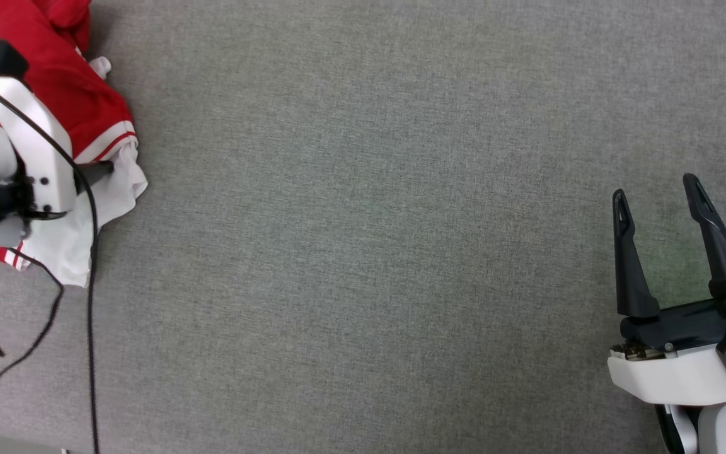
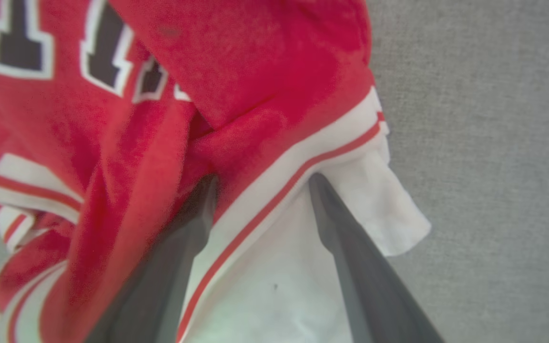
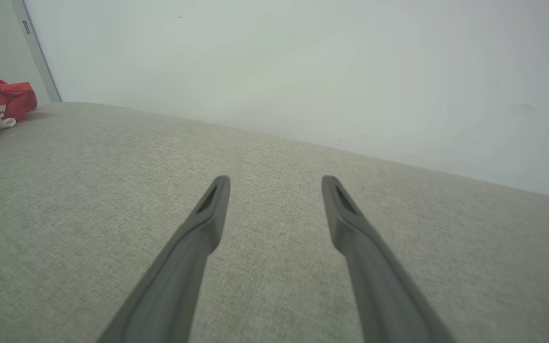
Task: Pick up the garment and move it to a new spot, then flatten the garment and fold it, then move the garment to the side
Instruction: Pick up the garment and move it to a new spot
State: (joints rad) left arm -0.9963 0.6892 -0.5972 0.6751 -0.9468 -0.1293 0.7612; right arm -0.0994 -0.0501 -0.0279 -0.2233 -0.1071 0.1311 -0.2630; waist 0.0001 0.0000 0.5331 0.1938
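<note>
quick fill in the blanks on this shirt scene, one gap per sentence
The garment lies bunched at the head view's ___ edge.
The left pincer is open, and the sleeve between its fingers is ___.
The right pincer, open, holds ___.
The surface under the garment is ___.
Missing words: left; white; nothing; grey

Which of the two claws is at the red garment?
The left claw: its open fingers straddle the garment's striped sleeve seam. The right claw, also open, is over the grey surface, away from the garment.
</note>
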